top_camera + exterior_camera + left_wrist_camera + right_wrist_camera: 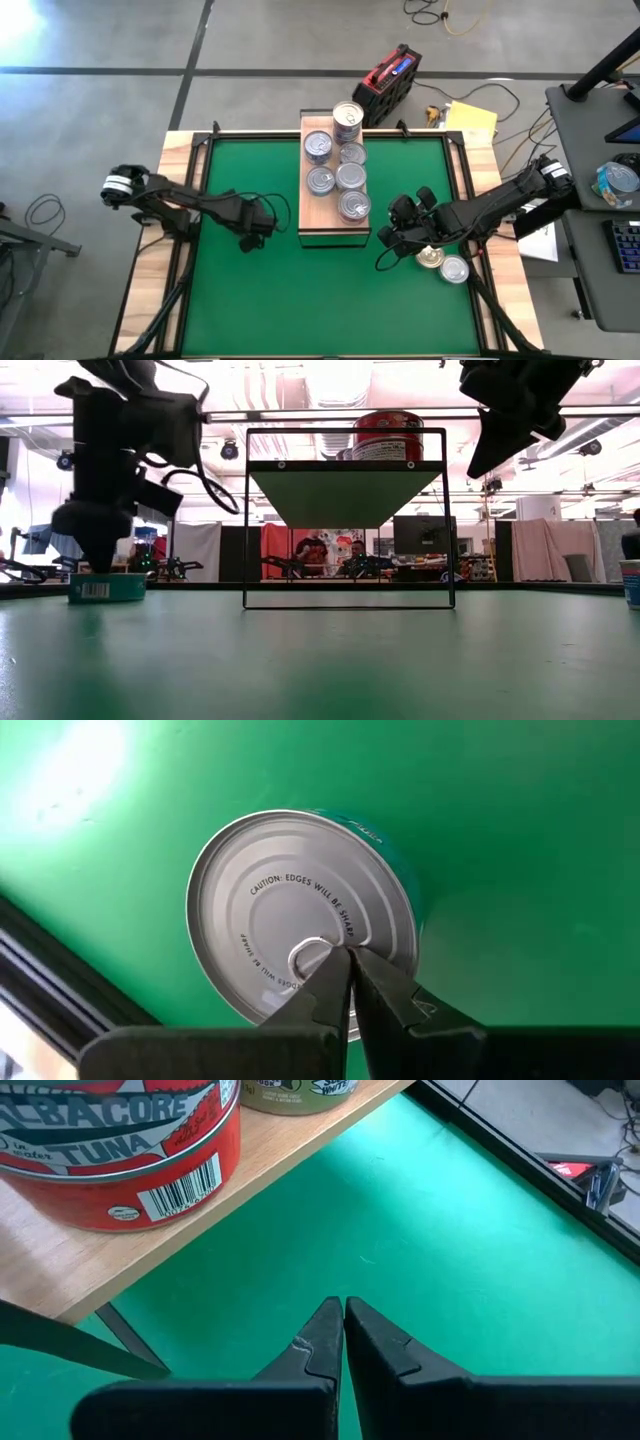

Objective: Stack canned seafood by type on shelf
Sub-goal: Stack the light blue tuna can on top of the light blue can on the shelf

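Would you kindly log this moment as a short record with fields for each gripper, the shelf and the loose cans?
left gripper: shut, fingertips over the lid of a teal-sided can on the green mat
right gripper: shut, empty, above the mat beside the shelf
shelf: holds several cans, one stacked pair at each end
loose cans: two on the mat by the right arm

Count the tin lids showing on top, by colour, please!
Silver lids: 8 (six on the shelf, two on the green mat)
Gold lids: 1 (on the mat)
Total: 9 lids showing; any tins hidden under stacked ones are not counted.
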Controlling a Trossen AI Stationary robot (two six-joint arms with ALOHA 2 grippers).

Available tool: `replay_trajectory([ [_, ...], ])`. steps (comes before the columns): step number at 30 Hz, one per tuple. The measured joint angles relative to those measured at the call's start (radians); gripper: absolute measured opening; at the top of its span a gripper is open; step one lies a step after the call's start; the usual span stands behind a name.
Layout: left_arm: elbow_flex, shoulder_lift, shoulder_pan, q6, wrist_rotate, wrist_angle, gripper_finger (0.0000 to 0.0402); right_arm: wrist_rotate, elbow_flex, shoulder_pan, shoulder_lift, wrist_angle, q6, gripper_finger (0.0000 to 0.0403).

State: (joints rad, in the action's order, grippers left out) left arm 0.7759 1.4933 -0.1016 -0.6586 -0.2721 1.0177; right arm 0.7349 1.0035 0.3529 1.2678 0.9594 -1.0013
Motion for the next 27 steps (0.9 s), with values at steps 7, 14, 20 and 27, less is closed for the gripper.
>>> replay_trajectory([
  [7, 0.039, -0.005, -0.109, 0.016, 0.091, -0.002, 0.0000, 0.000, 0.000, 0.000, 0.000, 0.000, 0.011, 0.0009],
  [14, 0.082, -0.003, -0.209, 0.048, 0.156, -0.026, 0.0000, -0.001, 0.000, 0.000, 0.000, 0.000, 0.033, 0.0009],
  [20, 0.081, -0.003, -0.284, 0.053, 0.222, -0.150, 0.0000, -0.013, 0.005, 0.000, -0.010, 0.012, 0.037, 0.0009],
  [27, 0.128, -0.004, -0.364, 0.067, 0.161, -0.137, 0.0000, -0.030, 0.048, 0.000, -0.025, 0.012, 0.083, 0.0009],
])
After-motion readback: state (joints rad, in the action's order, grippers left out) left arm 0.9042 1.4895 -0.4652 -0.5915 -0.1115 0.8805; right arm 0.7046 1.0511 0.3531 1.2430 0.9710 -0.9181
